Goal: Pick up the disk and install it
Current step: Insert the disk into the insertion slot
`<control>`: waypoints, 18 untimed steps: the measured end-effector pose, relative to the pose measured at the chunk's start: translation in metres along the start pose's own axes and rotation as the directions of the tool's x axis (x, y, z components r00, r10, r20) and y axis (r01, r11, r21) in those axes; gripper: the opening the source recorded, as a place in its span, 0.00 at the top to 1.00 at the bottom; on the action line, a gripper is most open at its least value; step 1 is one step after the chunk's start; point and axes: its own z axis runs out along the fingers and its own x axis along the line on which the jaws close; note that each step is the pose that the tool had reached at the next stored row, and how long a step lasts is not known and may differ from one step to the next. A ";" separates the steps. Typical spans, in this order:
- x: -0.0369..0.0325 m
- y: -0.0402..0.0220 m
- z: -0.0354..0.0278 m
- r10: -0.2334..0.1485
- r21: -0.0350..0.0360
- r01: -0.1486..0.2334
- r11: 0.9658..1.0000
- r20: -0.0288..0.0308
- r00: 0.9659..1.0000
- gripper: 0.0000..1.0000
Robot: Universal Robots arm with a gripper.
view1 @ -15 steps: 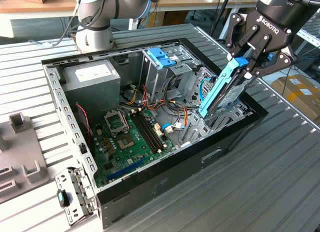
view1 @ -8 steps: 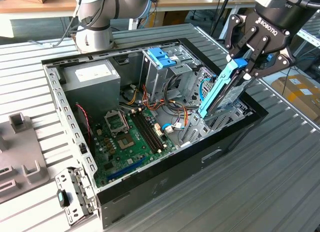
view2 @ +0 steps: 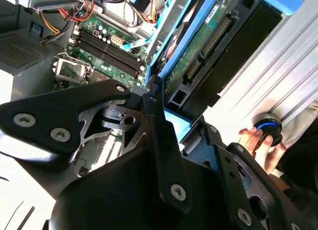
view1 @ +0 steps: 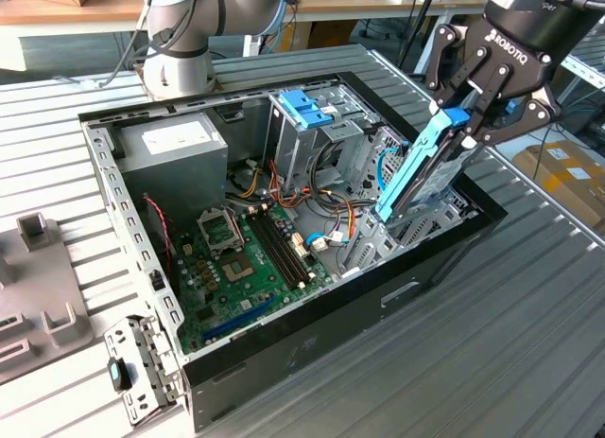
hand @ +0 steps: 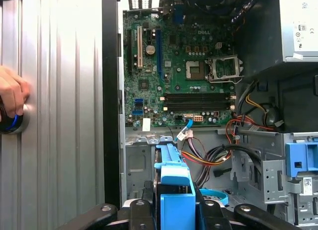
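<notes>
The claw is clamped on the upper end of the disk, its fingers drawn in against the blue carrier; in both wrist views the black fingers sit on either side of the blue plastic. The disk hangs tilted, with its top leaning toward two o'clock in the exterior view. Its lower end is down at the metal drive bay along the case's far-right wall; I cannot tell whether it is seated there. The second wrist view shows the disk's green circuit side between the blue rails. From the disk, the motherboard lies at about eight o'clock on the floor of the open case. The light-blue latch on its metal cage is at about ten o'clock, and the grey power-supply box is farther off at nine. Coloured cables run between the cage and the bay. The case rests on a ribbed metal tabletop. A person's hand rests on a blue-ringed knob on that tabletop.
</notes>
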 end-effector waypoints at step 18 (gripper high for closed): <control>-0.0024 0.0001 -0.0008 0.000 0.000 0.000 1.000 0.000 1.000 0.63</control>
